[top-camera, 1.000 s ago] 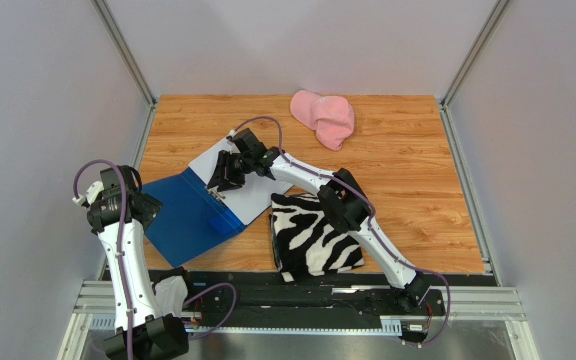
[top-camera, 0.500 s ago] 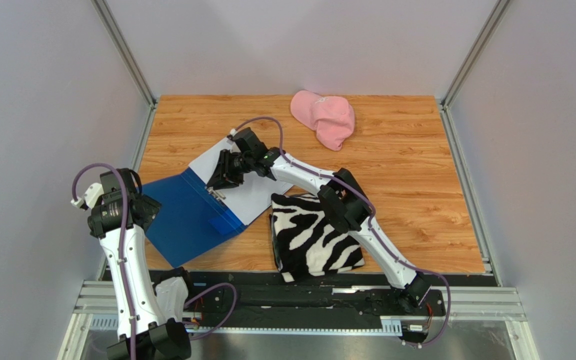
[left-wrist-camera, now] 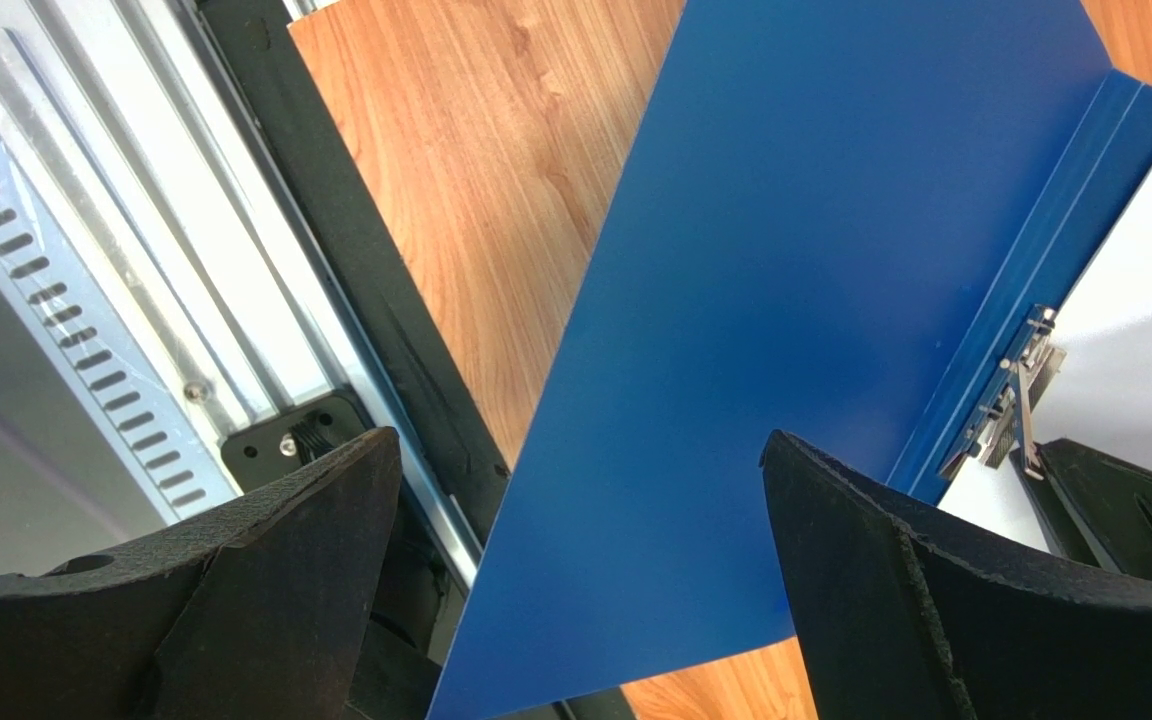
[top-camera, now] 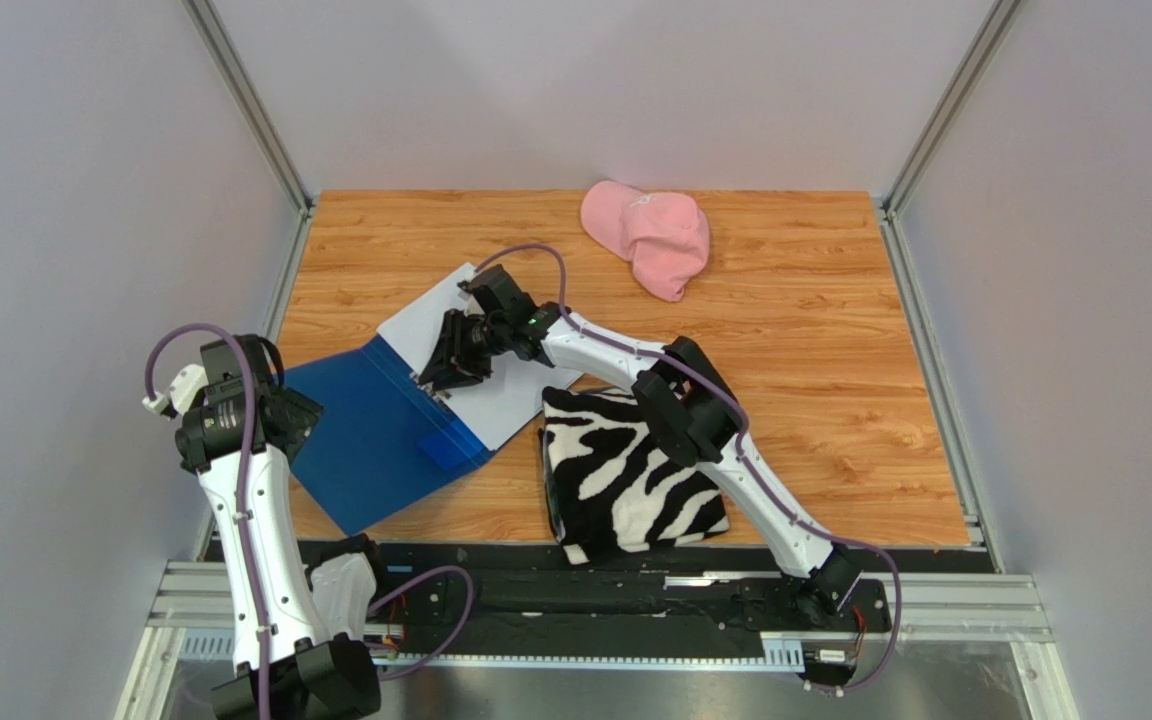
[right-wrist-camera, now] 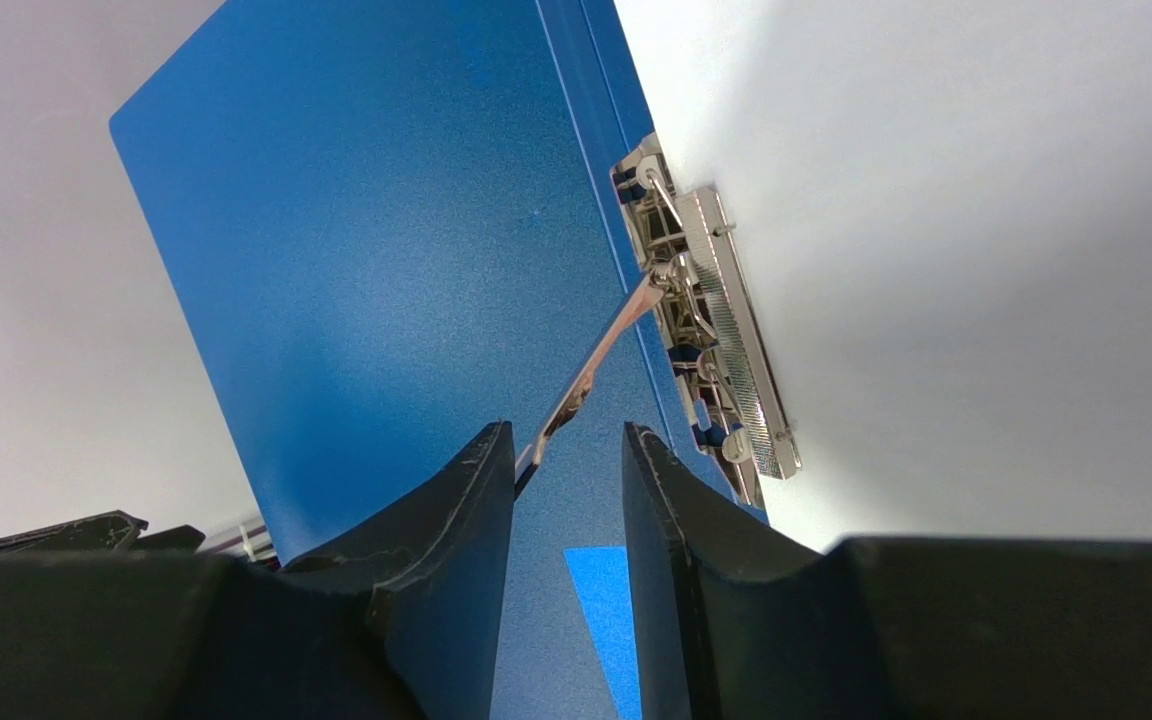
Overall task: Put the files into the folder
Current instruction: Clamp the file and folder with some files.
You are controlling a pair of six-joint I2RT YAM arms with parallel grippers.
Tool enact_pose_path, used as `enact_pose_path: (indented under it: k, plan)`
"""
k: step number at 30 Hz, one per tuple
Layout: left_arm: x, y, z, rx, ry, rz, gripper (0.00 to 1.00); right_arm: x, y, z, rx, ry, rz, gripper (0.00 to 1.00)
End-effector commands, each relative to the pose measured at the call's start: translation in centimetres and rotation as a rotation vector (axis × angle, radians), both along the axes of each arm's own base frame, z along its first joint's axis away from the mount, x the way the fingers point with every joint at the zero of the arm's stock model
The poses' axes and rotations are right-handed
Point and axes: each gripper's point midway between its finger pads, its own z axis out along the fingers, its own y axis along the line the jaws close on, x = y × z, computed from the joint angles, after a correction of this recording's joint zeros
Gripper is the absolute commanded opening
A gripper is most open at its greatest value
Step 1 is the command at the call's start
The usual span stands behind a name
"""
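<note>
The blue folder (top-camera: 372, 435) lies open on the wooden table, its left cover (left-wrist-camera: 808, 300) flat. The white files (top-camera: 420, 315) rest on its right half (right-wrist-camera: 988, 225), beside the metal clip (right-wrist-camera: 702, 330). The clip's lever (right-wrist-camera: 597, 368) stands raised. My right gripper (right-wrist-camera: 567, 443) hovers over the spine (top-camera: 447, 360), its jaws narrowly apart. The lever's end lies against the left finger's tip, not pinched between the two. My left gripper (left-wrist-camera: 582, 480) is wide open above the cover's near-left corner (top-camera: 297, 420), holding nothing.
A zebra-striped cloth (top-camera: 627, 473) lies folded right of the folder, under the right arm. A pink cap (top-camera: 647, 233) sits at the back. The table's metal rail (left-wrist-camera: 132, 300) and the grey side wall run close to the left gripper.
The right gripper's jaws have narrowed at the clip lever and its wrist has shifted slightly. The left arm has hardly moved and stays open.
</note>
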Motion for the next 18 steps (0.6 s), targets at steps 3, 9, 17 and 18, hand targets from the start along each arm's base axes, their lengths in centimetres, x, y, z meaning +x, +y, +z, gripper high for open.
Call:
enact_pose_path:
  k: [3,9,17,18]
  plan:
    - [0.8,0.6,1.3,0.028,-0.057,0.009,0.99,-0.8,1.1,4.2,0.088,-0.005,0.019,0.37]
    - [0.9,0.5,1.3,0.026,-0.058,0.005,0.99,-1.2,1.3,4.8,0.104,0.013,0.018,0.37]
    - [1.0,0.7,1.3,0.036,-0.056,-0.002,0.99,-1.1,1.2,4.2,0.098,0.026,0.012,0.12]
    - [1.0,0.7,1.3,0.036,-0.055,-0.006,0.99,-1.1,1.0,4.0,0.095,0.027,0.013,0.09]
